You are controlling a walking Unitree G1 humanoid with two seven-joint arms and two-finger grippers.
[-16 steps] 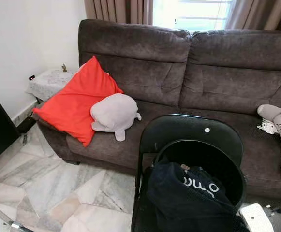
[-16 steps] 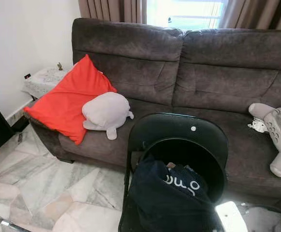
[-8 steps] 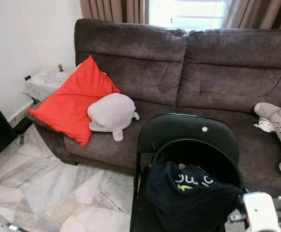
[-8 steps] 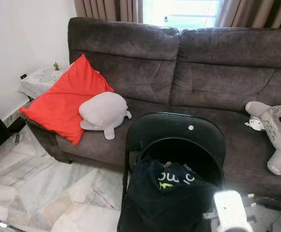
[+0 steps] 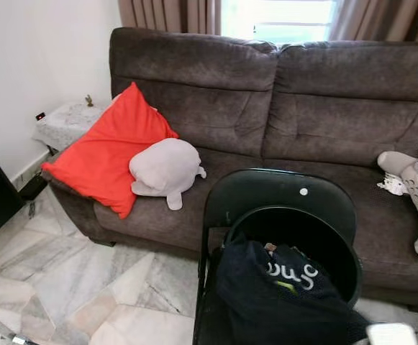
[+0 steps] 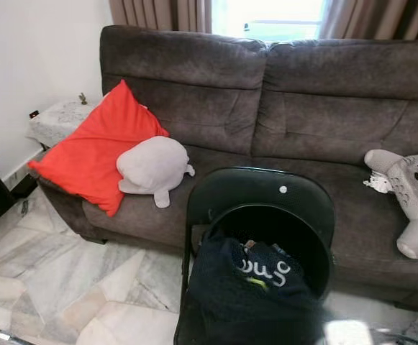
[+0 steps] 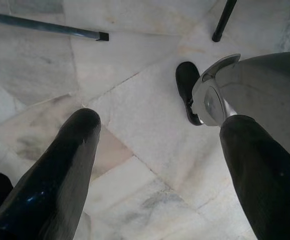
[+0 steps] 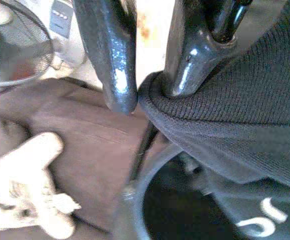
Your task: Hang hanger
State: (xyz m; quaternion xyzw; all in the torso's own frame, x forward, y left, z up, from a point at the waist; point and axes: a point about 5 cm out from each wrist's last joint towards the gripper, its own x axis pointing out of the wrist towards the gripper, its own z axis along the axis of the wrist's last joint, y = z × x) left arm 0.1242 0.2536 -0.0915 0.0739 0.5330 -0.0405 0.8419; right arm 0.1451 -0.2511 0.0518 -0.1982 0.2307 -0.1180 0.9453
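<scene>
Right pincer [image 8: 147,85] nearly closed, pinching dark garment [image 8: 234,100]

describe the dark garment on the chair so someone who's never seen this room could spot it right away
Facing the brown sofa, find the black folding chair standing before it on the marble floor. The dark navy garment is bunched in and over the rim of a black bin on its seat. Its white lettering sets it apart from the plain black chair.

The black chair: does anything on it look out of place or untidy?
Yes. A dark garment with white lettering lies bunched in and over the rim of a black bin on the black chair instead of hanging. The right end effector is at its ribbed edge.
</scene>
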